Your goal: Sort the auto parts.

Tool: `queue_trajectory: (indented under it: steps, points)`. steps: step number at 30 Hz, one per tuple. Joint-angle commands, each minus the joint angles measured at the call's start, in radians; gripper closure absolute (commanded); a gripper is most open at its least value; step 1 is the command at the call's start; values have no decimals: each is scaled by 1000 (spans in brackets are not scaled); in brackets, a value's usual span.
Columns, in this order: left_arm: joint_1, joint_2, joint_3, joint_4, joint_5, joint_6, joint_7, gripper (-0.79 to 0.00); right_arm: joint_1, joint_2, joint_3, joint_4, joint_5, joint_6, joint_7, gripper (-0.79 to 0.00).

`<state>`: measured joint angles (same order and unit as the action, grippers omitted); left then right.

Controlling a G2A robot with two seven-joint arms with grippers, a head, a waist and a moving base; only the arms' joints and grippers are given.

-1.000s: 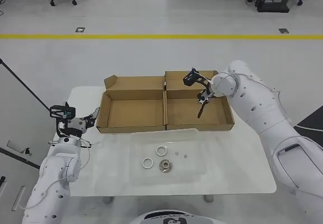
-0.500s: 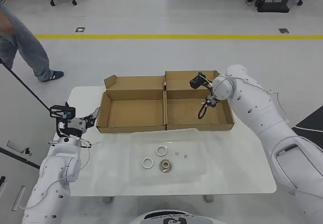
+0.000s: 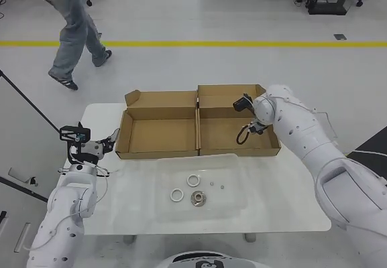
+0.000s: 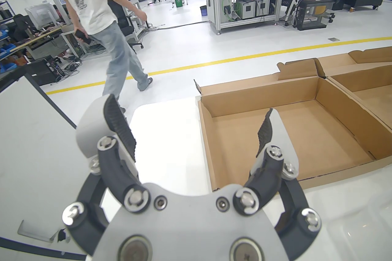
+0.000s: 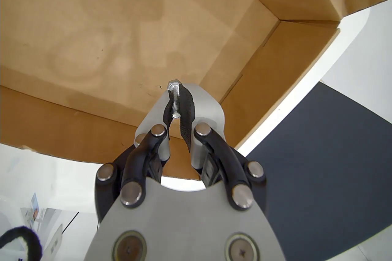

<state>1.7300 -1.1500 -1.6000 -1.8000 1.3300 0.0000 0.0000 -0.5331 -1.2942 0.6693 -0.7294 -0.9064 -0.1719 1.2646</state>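
Broadly, we are looking down on a white table [image 3: 280,194] that is carrying two open cardboard boxes along its far half. The left box [image 3: 158,134] and the right box [image 3: 223,134] are touching along one shared wall. Our right arm is arching in over the right box's outer wall, bent at the wrist, so the right gripper [image 3: 241,137] is hanging fingers-down inside that box, in its outer half. Our left arm is sitting low beside the table's left edge. Its left gripper [image 4: 190,106] is pointing toward the left box's outer wall, fingers standing wide apart with nothing between them. Nearer us, a clear tray [image 3: 228,201] is lying on the table. It is holding a white ring [image 3: 193,180], a second white ring [image 3: 177,195] and a metal hub [image 3: 197,197], close together and well apart from both grippers. Smallest, the bolt [image 5: 174,101] is sitting clamped between the right gripper's pads [image 5: 187,113]. It is lying lengthwise along them, its hex head poking just past the fingertips toward the box floor. We are not managing to tell whether it is touching.
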Motion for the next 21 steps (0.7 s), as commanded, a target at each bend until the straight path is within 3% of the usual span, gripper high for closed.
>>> queue_trajectory:
  steps: [1,14,17,21]
  points:
    - [0,0,0,0,0,0,0,-785,4,-8,-7,28,2,-4,-12,0]
    - [0,0,0,0,0,0,0,-785,21,-59,-38,161,24,-30,-60,0]
    - [0,0,0,0,0,0,0,-785,26,-67,-42,182,25,-35,-67,-129]
    - [0,0,0,0,0,0,0,-785,34,-77,-44,208,27,-47,-77,-209]
